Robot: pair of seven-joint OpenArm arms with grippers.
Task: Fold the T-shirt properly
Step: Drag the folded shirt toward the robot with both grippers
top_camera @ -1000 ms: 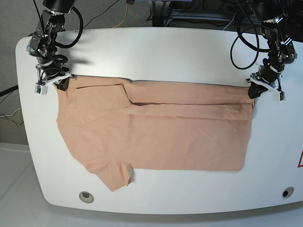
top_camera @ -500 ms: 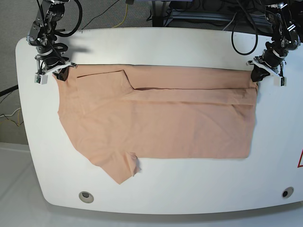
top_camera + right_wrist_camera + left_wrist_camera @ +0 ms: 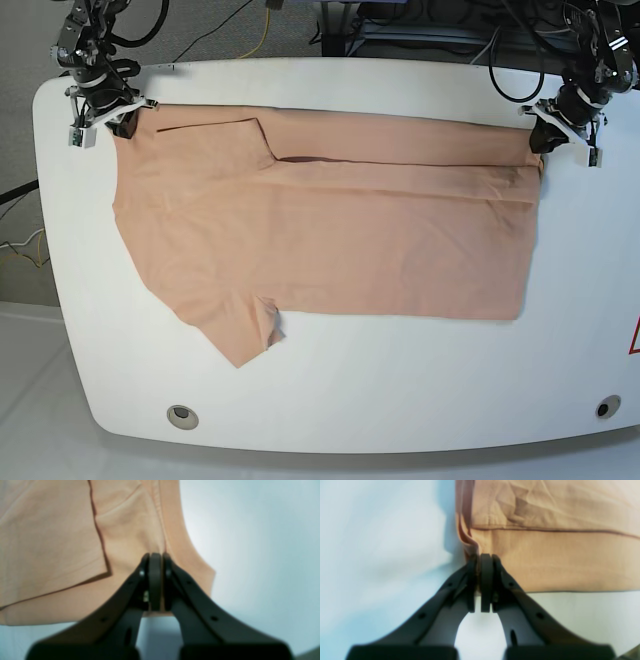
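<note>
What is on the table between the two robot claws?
Only the T-shirt stretches between the left gripper and right gripper, seen in the base view.

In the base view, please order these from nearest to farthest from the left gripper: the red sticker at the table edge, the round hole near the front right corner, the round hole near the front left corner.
From the left gripper, at the T-shirt's far right corner:
1. Red sticker, right edge.
2. Right hole, front right corner.
3. Left hole, front left, across the table.
</note>
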